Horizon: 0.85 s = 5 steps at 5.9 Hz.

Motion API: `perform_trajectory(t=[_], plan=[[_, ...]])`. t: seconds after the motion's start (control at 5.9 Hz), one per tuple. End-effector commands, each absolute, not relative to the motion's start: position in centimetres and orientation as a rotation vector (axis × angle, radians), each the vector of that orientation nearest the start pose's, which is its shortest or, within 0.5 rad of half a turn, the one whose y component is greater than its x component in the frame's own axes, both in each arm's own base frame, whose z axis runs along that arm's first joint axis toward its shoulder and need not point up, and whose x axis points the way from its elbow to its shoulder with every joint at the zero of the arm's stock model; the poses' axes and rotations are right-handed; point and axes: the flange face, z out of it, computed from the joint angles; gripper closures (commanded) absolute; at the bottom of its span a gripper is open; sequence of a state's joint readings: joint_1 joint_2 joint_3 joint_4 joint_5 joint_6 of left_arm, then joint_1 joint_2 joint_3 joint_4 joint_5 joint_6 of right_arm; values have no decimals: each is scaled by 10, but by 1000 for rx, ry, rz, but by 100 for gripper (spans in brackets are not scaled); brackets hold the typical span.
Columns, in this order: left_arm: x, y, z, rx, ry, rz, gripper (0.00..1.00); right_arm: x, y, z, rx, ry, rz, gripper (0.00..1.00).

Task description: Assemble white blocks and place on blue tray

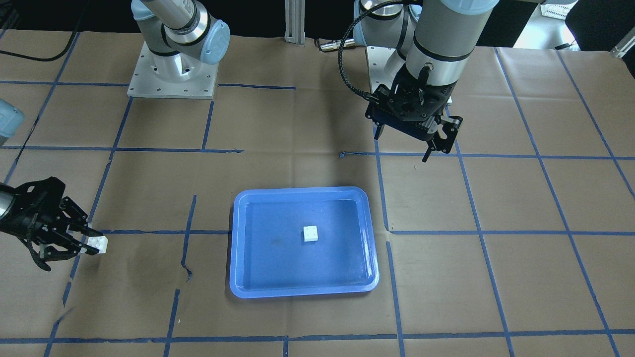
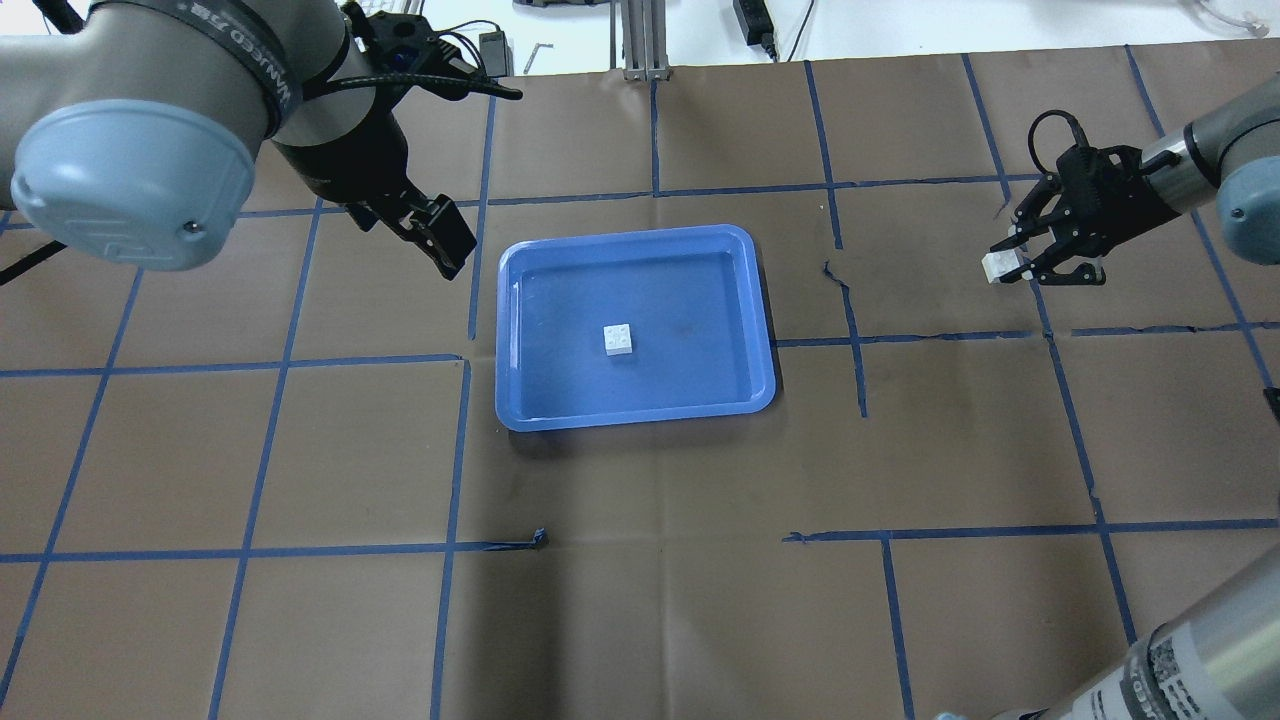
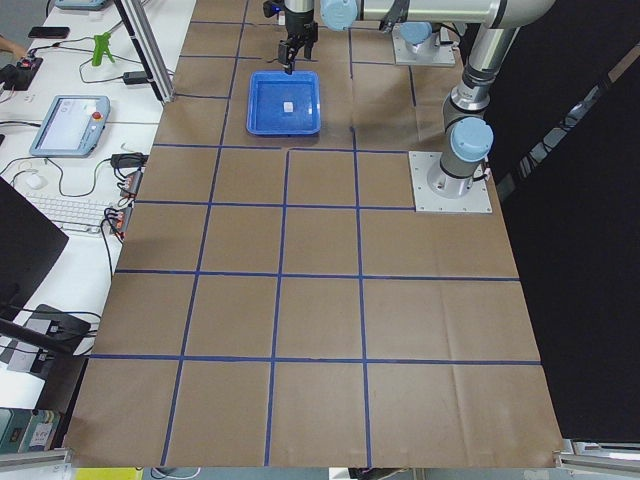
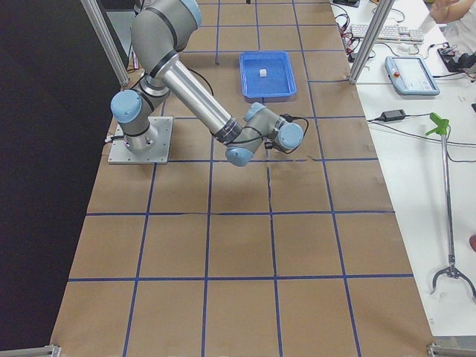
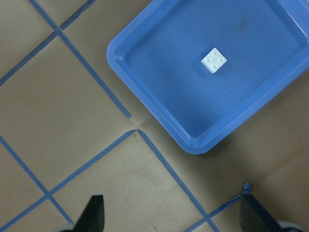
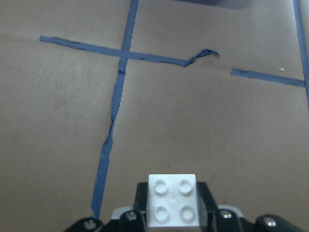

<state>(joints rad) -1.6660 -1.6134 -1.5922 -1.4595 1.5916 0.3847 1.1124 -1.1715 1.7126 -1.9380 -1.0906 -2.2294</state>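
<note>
Two arms. Left gripper (image 1: 403,147) points down near tray (image 2: 640,236), spread wide, empty. Right gripper (image 2: 1012,268), tilted but mostly downward and well off, pinches a block (image 2: 998,266); we log second block (image 2: 619,339) in tray.

Reference: the blue tray (image 2: 690,300). I see its floor open all round the white block (image 2: 619,339) at its middle; only the raised rim bars a low sweep in. The left gripper (image 1: 402,146) hangs raised off its left side; the right gripper (image 2: 1012,263), clamping a second block (image 2: 998,267), sits well to its right.
</note>
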Motion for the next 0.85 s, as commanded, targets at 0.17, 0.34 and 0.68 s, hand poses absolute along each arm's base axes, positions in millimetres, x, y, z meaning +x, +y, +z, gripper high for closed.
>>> perform_trajectory(t=[0.17, 0.34, 0.68], plan=[[-177, -484, 485, 373, 3100, -26, 1, 62, -596, 303, -2041, 1746, -665, 78], [-177, -478, 490, 367, 3099, -40, 1, 123, -590, 306, -2013, 1711, -657, 78], [-165, -477, 499, 219, 3121, -53, 1, 203, -573, 290, -1926, 1787, -707, 78]])
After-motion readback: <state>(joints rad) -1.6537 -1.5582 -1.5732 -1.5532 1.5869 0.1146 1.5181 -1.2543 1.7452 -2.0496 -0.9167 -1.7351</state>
